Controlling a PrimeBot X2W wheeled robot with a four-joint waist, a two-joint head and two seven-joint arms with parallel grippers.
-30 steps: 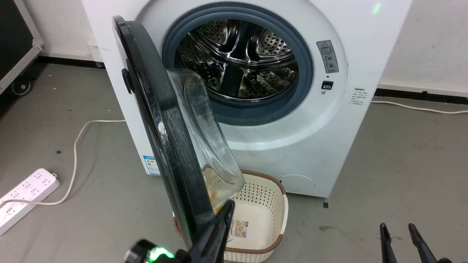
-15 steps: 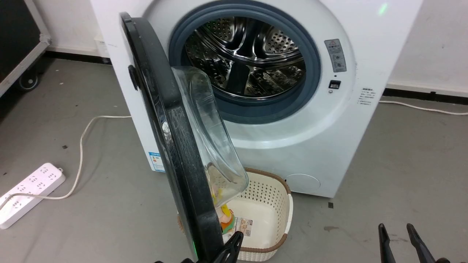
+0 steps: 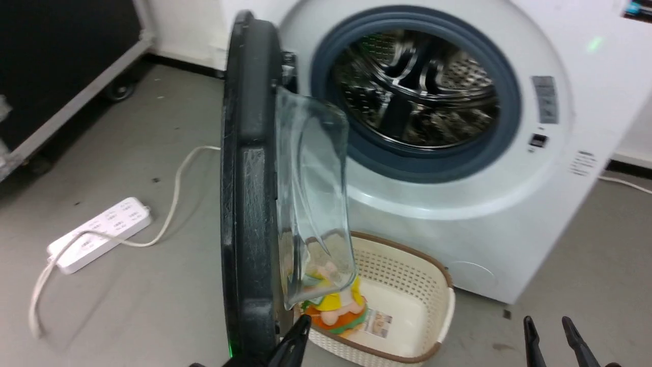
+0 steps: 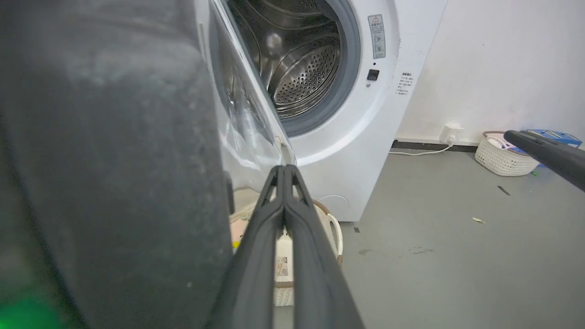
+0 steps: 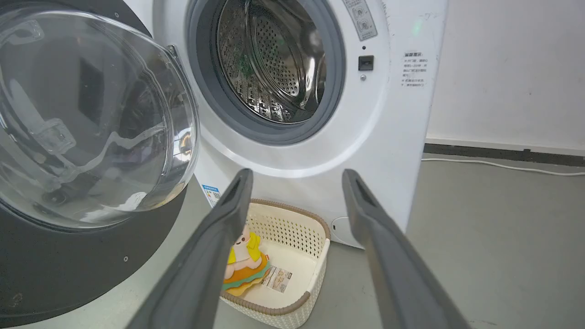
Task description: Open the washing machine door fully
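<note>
1. Standing swung out from the washing machine (image 3: 509,214), the washing machine door (image 3: 249,204) shows edge-on in the head view, left of the drum opening
2. Right wrist view gives its glass bowl face-on, and a toy (image 5: 244,265) in the basket (image 5: 320,256) at the machine's foot
3. Left fingers (image 4: 267,219) clenched together, empty, just beside the door's inner face
4. Right fingers (image 5: 215,246) spread, empty, apart from the door
5. Head view adds a power strip (image 3: 102,234) on the floor
</note>
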